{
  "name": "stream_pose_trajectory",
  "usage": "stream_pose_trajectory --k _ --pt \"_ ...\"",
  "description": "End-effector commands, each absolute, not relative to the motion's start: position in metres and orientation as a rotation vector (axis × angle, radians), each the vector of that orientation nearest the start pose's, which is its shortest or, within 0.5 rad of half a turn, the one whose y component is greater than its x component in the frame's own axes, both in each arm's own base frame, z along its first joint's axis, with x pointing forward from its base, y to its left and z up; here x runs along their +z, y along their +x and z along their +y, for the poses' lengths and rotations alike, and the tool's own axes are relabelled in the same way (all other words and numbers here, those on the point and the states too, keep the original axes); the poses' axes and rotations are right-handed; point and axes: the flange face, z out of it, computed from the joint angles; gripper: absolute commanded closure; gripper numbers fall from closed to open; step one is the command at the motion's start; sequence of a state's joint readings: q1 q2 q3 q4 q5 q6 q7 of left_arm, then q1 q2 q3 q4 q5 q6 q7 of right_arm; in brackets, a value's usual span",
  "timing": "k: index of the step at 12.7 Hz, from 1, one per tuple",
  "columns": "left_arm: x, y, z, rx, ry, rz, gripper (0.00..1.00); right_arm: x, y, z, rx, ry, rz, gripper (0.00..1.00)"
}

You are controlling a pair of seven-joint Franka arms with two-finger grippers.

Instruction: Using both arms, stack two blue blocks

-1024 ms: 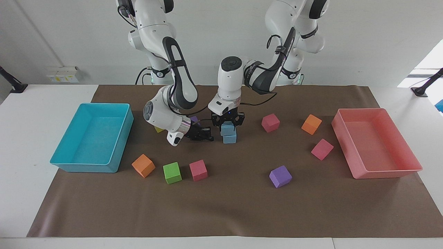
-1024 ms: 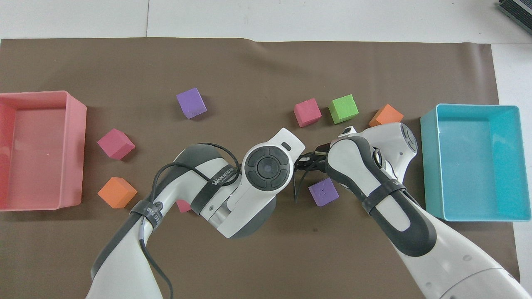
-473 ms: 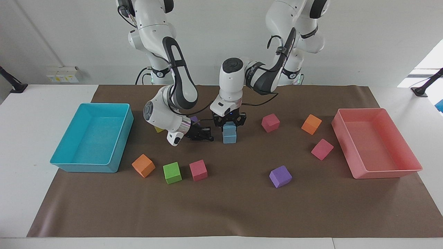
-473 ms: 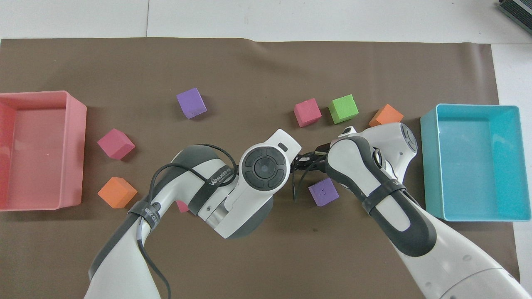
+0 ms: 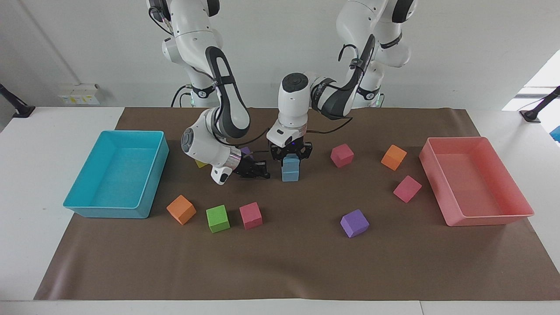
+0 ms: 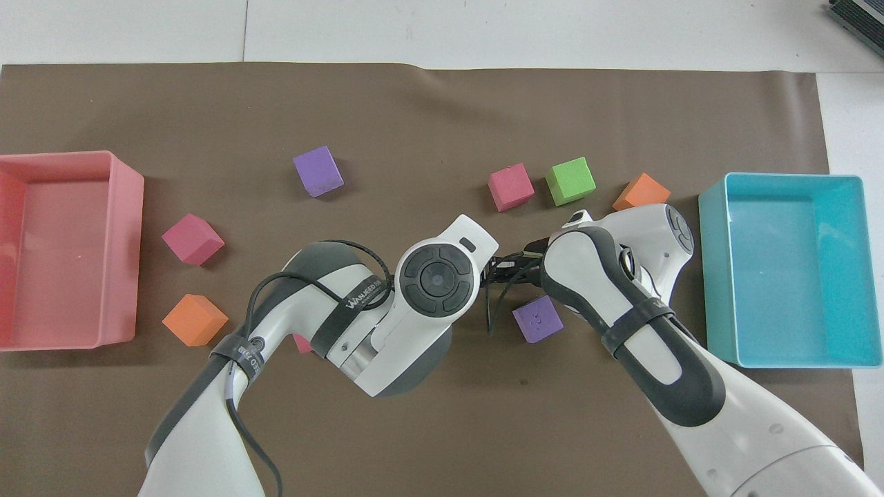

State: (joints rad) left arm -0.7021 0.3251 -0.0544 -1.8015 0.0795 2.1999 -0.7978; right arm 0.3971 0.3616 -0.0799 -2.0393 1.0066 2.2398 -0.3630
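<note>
Placement step: upper blue block (image 5: 290, 163) is clamped by the left gripper (image 5: 290, 154) atop the lower blue block (image 5: 290, 175).
Release is needed next; right gripper (image 5: 259, 170) is parked beside the lower blue block, fingertips closed, nothing held.

upper block (image 5: 291, 162) on lower block (image 5: 290, 175); left tool (image 5: 290, 154) on top | right tool (image 5: 261, 170) beside stack

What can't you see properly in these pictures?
- The two blue blocks: hidden in the overhead view under the left arm's wrist.
- Left claw: also covered there by its own wrist.
- Yellow block: only a corner shows in the facing view, the right arm hides the rest.
- Purple block: mostly hidden in the facing view by the right claw.
</note>
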Motion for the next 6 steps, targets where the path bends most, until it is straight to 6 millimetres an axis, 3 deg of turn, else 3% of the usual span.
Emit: stream_pose_trajectory --k 1,6 --pt "0.3781 0.4662 -0.4309 -0.159 -3.13 -0.016 0.84 0.2643 0.5473 0.2035 0.111 -2.416 0.027 1.0" --pt "0.3787 0.4673 -0.4306 -0.166 -3.134 -0.018 0.55 0.2643 0.5472 0.2042 0.11 -2.416 0.025 1.0"
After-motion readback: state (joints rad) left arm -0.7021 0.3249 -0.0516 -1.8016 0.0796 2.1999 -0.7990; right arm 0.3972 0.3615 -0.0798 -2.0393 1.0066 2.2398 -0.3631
